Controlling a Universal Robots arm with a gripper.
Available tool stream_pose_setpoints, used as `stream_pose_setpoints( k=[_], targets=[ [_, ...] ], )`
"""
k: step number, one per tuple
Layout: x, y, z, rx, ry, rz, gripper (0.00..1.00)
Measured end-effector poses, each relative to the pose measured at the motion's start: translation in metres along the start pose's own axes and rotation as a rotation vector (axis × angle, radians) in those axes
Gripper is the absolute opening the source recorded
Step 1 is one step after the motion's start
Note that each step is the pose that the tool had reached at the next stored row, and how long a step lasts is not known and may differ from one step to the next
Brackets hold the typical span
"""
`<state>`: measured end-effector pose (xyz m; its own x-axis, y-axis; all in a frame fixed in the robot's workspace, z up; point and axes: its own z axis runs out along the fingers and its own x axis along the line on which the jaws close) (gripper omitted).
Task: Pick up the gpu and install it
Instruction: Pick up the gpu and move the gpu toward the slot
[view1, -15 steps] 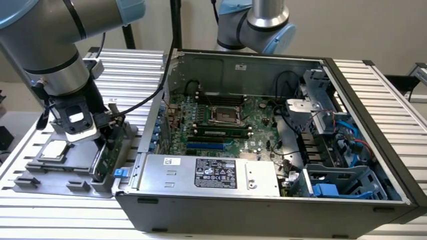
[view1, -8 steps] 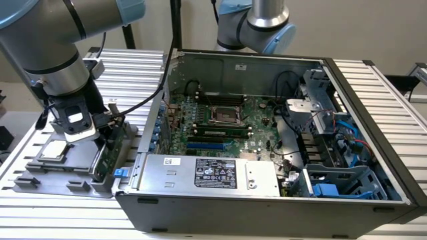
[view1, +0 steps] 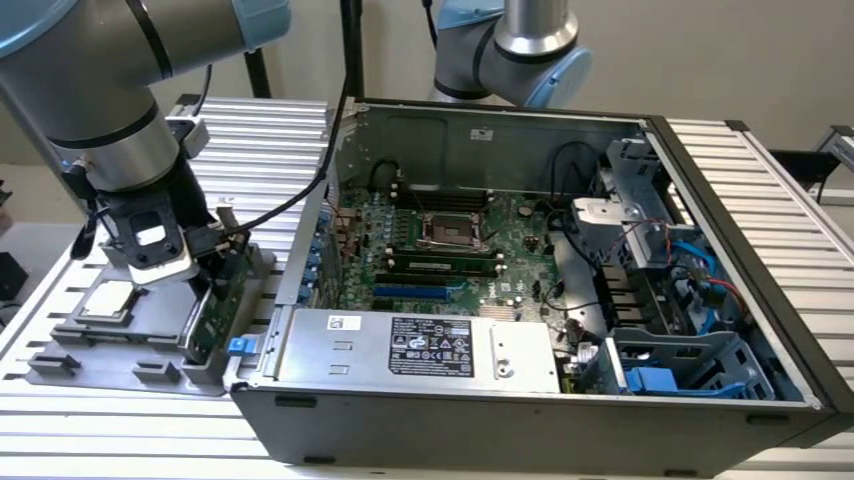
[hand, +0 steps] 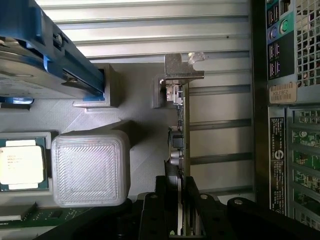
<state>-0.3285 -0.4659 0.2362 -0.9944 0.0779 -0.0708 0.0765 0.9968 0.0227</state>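
Fingers (hand: 170, 206) clamp the gpu (hand: 181, 125) on edge, between hard drive (hand: 25, 55) and computer case (hand: 280, 135).

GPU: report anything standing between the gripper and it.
Nothing visible does. The gripper is closed on the gpu, one finger on each face, while the card stands on edge in the grey holder. Toward the motherboard, the computer case's side wall rises between holder and board; the case is open on top.

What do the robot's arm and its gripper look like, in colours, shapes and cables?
The arm is a thick round tube, silver-grey with darker grey joints and a light blue cap. A black cable hangs beside it. The gripper is black, with two flat angular fingers.
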Motion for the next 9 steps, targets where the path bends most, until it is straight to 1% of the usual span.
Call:
stream_pose_setpoints(
  k=[5,7,9],
  targets=[
    [0.0000,0.0000,-0.0013,0.0003,0.0012,0.000,0.27],
    [-0.0003,0.0001,-0.0046,0.0003,0.0034,0.000,0.27],
    [-0.0007,0.0002,-0.0099,0.0003,0.0061,0.000,0.27]
  ],
)
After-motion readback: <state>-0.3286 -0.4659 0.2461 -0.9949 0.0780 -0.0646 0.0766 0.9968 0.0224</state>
